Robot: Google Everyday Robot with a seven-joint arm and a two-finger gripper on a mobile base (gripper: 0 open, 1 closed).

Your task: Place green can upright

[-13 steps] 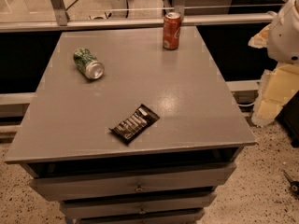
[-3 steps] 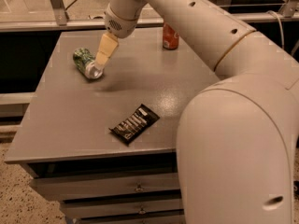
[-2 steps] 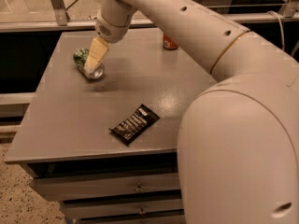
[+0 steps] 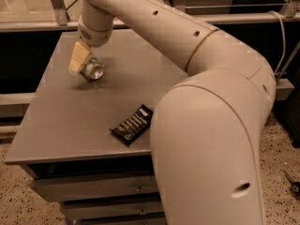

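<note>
The green can (image 4: 93,70) lies on its side on the table (image 4: 70,121), in the far left part of the top and well in from the left edge. Its round silver end faces the near right, so its long axis runs from the far left to the near right, roughly flat on the surface. Only this end and a short length of the green body are visible. The rest is covered by the gripper (image 4: 79,63), which hangs directly over the can's far left portion, with its cream-coloured tip low on the can's left side, touching it or just beside it. Whether the gripper is open or closed on the can cannot be determined from this view. The arm (image 4: 187,36) descends from the right and crosses the far side of the table. To stand the can up, the long axis must probably be rotated from horizontal to vertical, so the grasp should cross that axis. A dark snack packet (image 4: 132,124) lies well apart, towards the near edge.
</note>
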